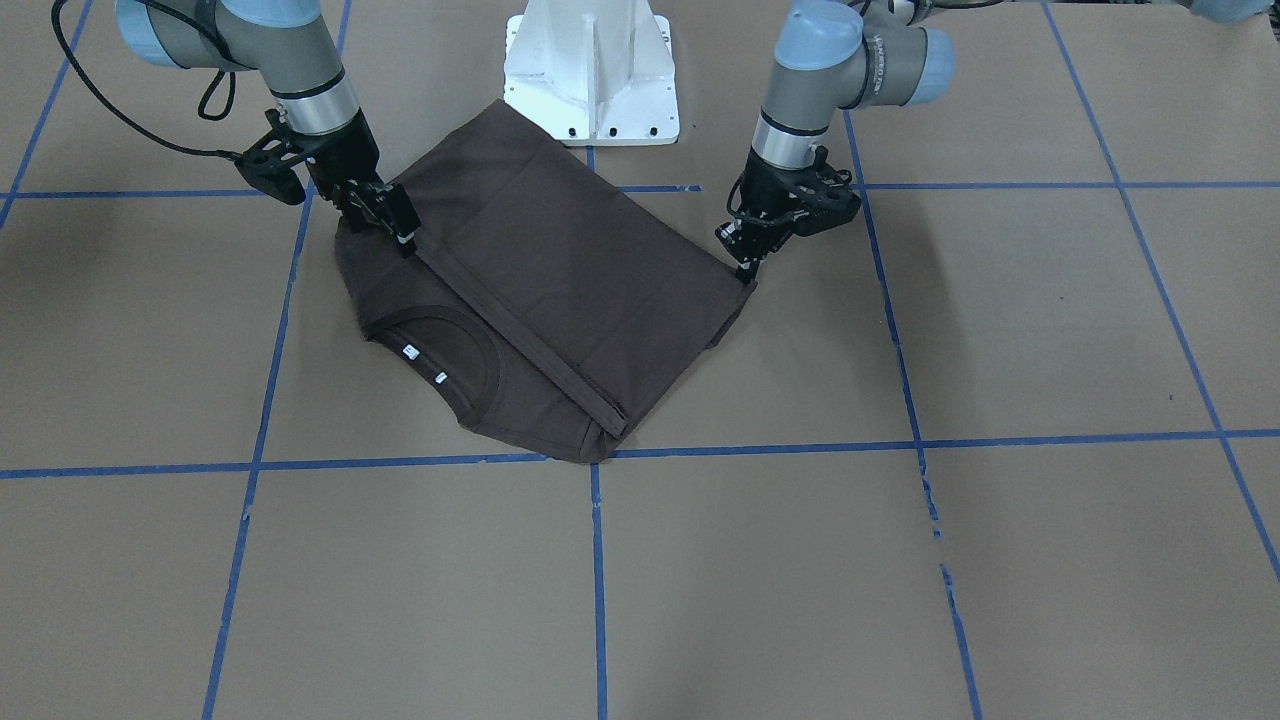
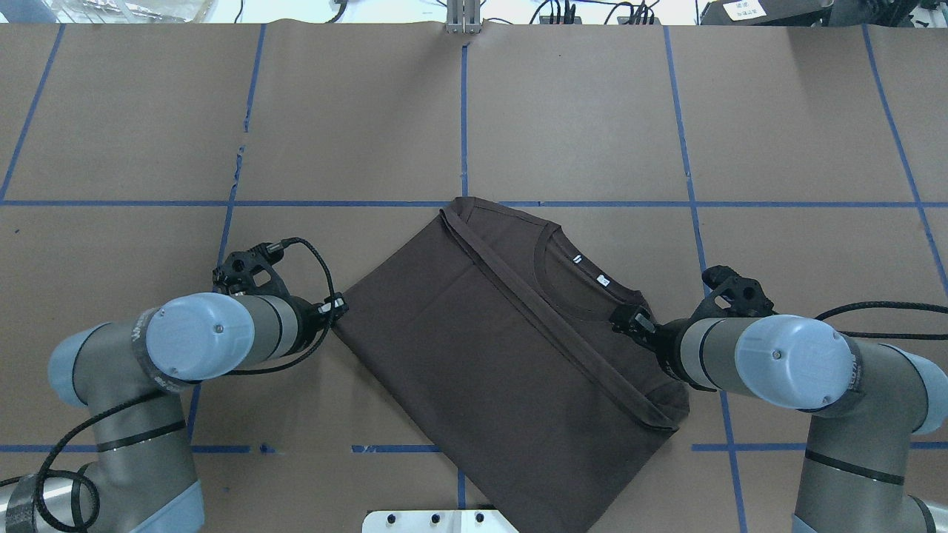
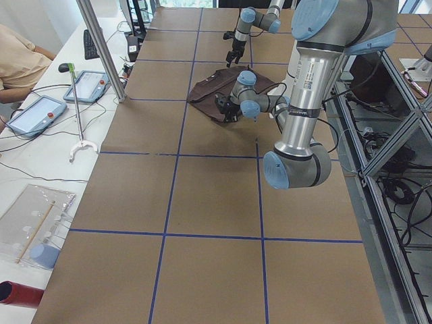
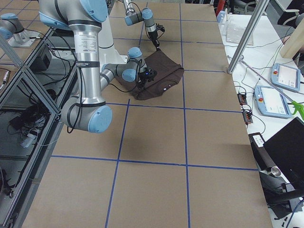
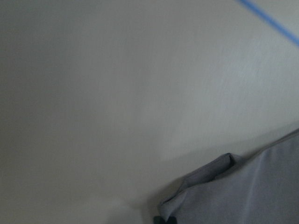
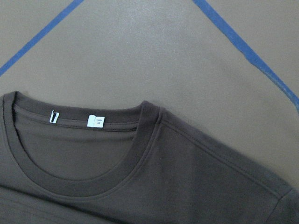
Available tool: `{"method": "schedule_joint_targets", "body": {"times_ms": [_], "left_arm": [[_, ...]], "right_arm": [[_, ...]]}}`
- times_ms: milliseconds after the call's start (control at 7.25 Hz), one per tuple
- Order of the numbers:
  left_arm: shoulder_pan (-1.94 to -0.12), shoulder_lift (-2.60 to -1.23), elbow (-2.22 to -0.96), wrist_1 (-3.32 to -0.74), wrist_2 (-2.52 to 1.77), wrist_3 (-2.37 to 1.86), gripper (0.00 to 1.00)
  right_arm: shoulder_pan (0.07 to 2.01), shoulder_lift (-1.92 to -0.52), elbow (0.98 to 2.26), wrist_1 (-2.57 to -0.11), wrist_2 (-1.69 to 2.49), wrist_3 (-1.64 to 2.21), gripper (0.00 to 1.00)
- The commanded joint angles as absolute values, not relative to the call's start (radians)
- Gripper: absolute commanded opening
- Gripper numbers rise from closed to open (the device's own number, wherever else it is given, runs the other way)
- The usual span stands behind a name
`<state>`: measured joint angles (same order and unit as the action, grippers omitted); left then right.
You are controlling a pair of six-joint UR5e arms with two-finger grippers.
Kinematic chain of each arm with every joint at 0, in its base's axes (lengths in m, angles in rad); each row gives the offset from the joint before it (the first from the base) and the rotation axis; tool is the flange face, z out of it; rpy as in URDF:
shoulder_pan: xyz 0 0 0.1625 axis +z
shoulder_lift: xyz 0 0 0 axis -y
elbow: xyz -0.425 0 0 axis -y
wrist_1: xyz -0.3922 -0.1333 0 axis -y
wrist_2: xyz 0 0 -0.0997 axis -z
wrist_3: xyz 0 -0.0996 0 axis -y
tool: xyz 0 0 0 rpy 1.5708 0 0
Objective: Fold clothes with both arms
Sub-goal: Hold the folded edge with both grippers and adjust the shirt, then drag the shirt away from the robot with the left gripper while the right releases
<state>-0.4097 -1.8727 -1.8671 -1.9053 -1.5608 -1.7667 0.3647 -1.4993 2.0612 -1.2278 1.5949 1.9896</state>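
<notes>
Item: 1 dark brown T-shirt (image 2: 481, 348), flat on the surface (image 1: 900, 580) between our 2 pincers, lower half folded up, hem band (image 1: 520, 330) stopping short of the collar (image 6: 117, 182). Left pincer (image 1: 745, 272): tips touching the fold's corner; shut, perhaps pinching the cloth. Right pincer (image 1: 402, 232): over the hem's end, collar just beside it; opening and hold we cannot tell. Handling, we judge: light, limp, layers slide; take 2 corners of 1 edge, pinching every layer.

Nothing legible; print on the white neck tags (image 6: 96, 121) is too small.
</notes>
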Motion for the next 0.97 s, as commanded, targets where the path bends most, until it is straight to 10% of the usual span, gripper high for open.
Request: {"method": "schedule_joint_targets", "body": {"times_ms": [0,690,828], "left_arm": [[-0.541,-1.941,-1.755,-1.945,-1.563,-1.59,0.0],[-0.787,-2.364,-1.056,-2.35,-1.571,-1.422,0.0],[-0.788,-2.362,-1.055,-2.35,-1.572,-1.416,0.4]], "right_arm": [[0.365,-1.499,2.059,-1.226,1.594,1.987,1.0],[0.371,-1.471,2.056,-1.223,1.589,1.983,1.0],[0.371,-1.436,2.04,-1.224,1.588,1.986,1.0]]}}
